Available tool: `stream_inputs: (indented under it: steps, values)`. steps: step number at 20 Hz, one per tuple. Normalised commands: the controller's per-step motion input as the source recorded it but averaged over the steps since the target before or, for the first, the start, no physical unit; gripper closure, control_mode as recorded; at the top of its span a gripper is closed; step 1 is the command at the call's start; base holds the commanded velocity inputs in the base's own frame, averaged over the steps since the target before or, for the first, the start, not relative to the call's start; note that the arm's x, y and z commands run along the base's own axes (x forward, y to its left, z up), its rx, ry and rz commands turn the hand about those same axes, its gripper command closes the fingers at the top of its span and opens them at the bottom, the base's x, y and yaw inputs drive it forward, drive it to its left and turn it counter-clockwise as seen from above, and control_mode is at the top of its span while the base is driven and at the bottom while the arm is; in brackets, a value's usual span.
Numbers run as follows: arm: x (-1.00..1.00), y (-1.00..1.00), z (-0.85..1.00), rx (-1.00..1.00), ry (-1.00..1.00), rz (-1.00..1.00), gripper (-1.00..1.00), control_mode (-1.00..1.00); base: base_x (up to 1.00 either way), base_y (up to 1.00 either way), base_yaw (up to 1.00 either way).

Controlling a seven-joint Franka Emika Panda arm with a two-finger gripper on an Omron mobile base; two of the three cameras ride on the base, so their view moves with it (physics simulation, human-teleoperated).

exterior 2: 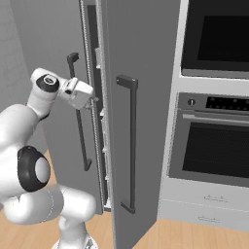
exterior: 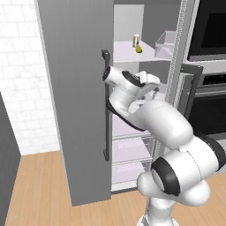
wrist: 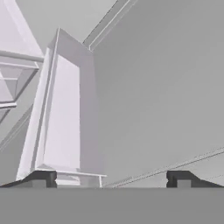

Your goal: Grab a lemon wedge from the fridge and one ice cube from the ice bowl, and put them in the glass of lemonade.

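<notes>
fridge (exterior: 79,88): right door swung open, oven (exterior 2: 214,136) to its right | lemon wedge (exterior: 139,49): on upper shelf, just beside can (exterior: 136,40), possibly touching | clear bin (exterior: 165,44): inside of open door, right

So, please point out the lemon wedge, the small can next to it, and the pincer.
lemon wedge (exterior: 139,49): left base view, on its yellow-green body.
can (exterior: 135,40): left base view, on its cream side.
pincer (wrist: 111,178): hand view, midway between the two dark finger tips, which stand wide apart.

Lemon wedge (exterior: 139,49) on open fridge (exterior: 79,88) shelf beside can (exterior: 136,40).
</notes>
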Motion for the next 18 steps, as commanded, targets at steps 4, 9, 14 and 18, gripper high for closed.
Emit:
stream_inputs:
  steps: [4,9,14,18]
  values:
    - [0.16,-0.71,0.00,-0.09,0.15,0.03,-1.00,-1.00,0.00,0.00,0.00]
    - [0.02,-0.74,0.00,-0.06,0.12,0.00,-1.00,-1.00,0.00,0.00,0.00]
    - [0.00,-0.87,0.00,-0.01,0.12,0.00,-1.00,-1.00,0.00,0.00,0.00]
    - [0.00,-0.99,0.00,0.00,0.16,-0.02,-1.00,-1.00,0.00,0.00,0.00]
